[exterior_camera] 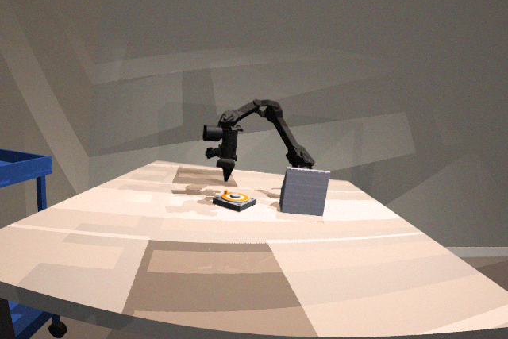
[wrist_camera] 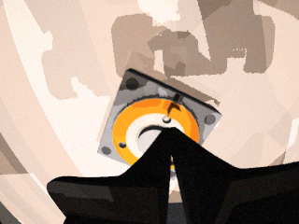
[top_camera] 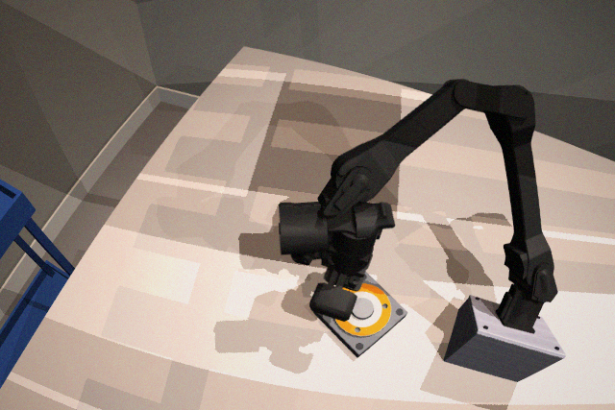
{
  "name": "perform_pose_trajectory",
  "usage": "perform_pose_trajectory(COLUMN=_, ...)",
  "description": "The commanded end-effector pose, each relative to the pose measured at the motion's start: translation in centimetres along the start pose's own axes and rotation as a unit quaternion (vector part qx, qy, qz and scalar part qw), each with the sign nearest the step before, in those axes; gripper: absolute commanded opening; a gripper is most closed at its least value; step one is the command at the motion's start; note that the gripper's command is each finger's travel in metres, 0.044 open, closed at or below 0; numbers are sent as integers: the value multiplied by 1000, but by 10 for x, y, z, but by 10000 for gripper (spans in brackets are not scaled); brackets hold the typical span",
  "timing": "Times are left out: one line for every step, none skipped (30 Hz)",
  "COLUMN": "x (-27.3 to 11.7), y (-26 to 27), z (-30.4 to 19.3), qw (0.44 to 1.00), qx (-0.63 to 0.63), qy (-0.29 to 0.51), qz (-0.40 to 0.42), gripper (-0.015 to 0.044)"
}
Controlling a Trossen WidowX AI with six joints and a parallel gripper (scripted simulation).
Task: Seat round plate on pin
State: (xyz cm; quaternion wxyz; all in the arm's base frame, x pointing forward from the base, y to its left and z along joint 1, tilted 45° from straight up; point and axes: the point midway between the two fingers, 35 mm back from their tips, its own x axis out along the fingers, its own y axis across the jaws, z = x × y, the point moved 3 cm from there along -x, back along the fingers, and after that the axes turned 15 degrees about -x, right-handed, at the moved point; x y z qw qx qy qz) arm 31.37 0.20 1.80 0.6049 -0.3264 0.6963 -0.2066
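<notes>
- Plate: orange ring on grey base, seating unconfirmed (pin too small to tell).
- Gripper: fingers closed, empty, hanging above plate's 9 o'clock edge.

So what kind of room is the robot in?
Probably a plain workshop or test room: a black robot arm bolted on a grey block on a big pale table, bare grey walls, and a blue cart beside it.

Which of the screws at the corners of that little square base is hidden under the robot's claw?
In the top view, the left corner screw: the shut gripper covers that corner of the base. The near corner screw and the right corner screw show.
</notes>
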Motion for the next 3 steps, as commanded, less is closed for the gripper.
perform_pose_trajectory(x=0, y=0, z=0, qw=1000, qx=-3, qy=0, qz=0, gripper=0)
perform_pose_trajectory(x=0, y=0, z=0, qw=1000, qx=-3, qy=0, qz=0, gripper=0)
perform_pose_trajectory(x=0, y=0, z=0, qw=1000, qx=-3, qy=0, qz=0, gripper=0)
